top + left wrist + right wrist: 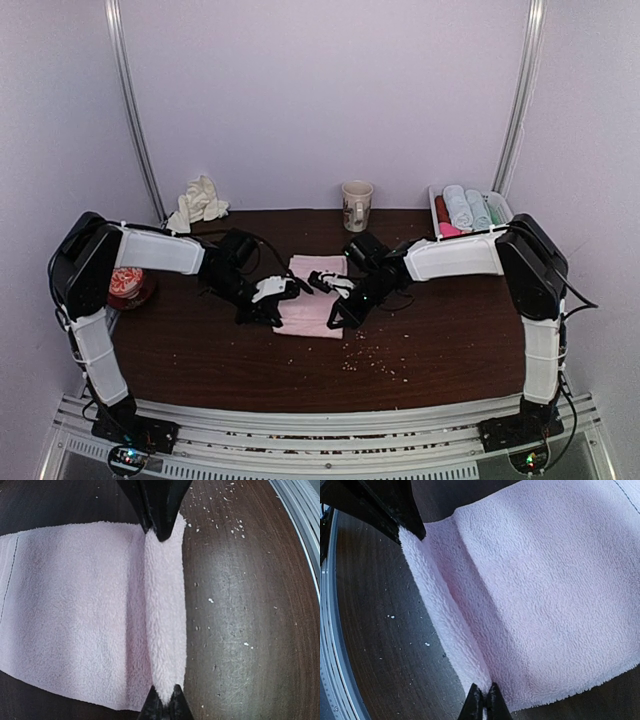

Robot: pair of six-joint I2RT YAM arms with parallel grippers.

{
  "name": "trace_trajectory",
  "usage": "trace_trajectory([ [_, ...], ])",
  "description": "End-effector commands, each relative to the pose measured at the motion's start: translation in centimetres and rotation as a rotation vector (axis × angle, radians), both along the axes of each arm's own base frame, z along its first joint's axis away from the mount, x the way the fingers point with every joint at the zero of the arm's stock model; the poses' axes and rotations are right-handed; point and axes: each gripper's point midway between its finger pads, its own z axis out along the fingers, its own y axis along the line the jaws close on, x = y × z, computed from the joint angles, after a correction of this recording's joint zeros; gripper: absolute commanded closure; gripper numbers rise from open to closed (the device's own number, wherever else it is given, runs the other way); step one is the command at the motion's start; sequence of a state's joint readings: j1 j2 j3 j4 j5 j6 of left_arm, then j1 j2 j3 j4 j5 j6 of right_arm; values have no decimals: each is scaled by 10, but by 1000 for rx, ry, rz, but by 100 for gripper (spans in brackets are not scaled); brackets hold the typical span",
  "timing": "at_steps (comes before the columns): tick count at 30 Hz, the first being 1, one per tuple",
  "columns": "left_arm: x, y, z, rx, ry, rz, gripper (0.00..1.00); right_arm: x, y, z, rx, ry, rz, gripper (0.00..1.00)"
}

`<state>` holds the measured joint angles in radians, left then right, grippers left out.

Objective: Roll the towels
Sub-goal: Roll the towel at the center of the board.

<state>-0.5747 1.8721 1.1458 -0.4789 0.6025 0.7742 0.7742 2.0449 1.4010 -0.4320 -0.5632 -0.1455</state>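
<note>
The left tool (164,702) and right tool (483,700) each pinch shut on a raised ridge, apparently the near hem, of the pale pink rectangular cloth towel (75,605), midway between the counter (450,340) side edges.

A towel (315,318) lies on the bench (450,340), in the middle. The left gripper (293,287) sits on the towel's left side. The right gripper (320,281) sits on its right side, and the two almost meet. Each one pinches a fold of the towel, and the rest lies flat on the bench beside the fold. Behind the towel, at the back edge, stands a cup (357,205). A bunched-up towel (198,203) lies in the back left corner. A tray (434,210) in the back right corner has rolled towels (467,209) in it. A round tub (128,287) sits at the left edge. Crumbs (372,356) lie in front of the towel, a bit to the right.
</note>
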Motion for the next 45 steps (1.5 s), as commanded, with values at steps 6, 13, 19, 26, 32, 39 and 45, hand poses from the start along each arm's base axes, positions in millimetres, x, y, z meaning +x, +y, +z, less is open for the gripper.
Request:
trace_trajectory([
  [6, 22, 7, -17, 51, 4, 85, 100, 24, -8, -1, -40, -16, -81, 100],
  [13, 39, 10, -28, 91, -24, 155, 100, 36, -19, -27, -120, 5, -140, 100],
  [19, 46, 12, -30, 104, -50, 185, 93, 37, -22, -40, -147, 18, -154, 100],
  [26, 54, 17, -15, 91, -116, 223, 56, 35, -22, -37, -150, 21, -144, 100],
  [32, 65, 18, 26, 4, -255, 242, 26, 29, -25, -44, -159, 46, -130, 100],
  [39, 55, 18, 56, -94, -448, 156, 2, 25, -25, -54, -155, 98, -131, 100],
  [45, 36, 25, 52, -82, -730, 36, 5, 28, -25, -52, -153, 116, -149, 100],
])
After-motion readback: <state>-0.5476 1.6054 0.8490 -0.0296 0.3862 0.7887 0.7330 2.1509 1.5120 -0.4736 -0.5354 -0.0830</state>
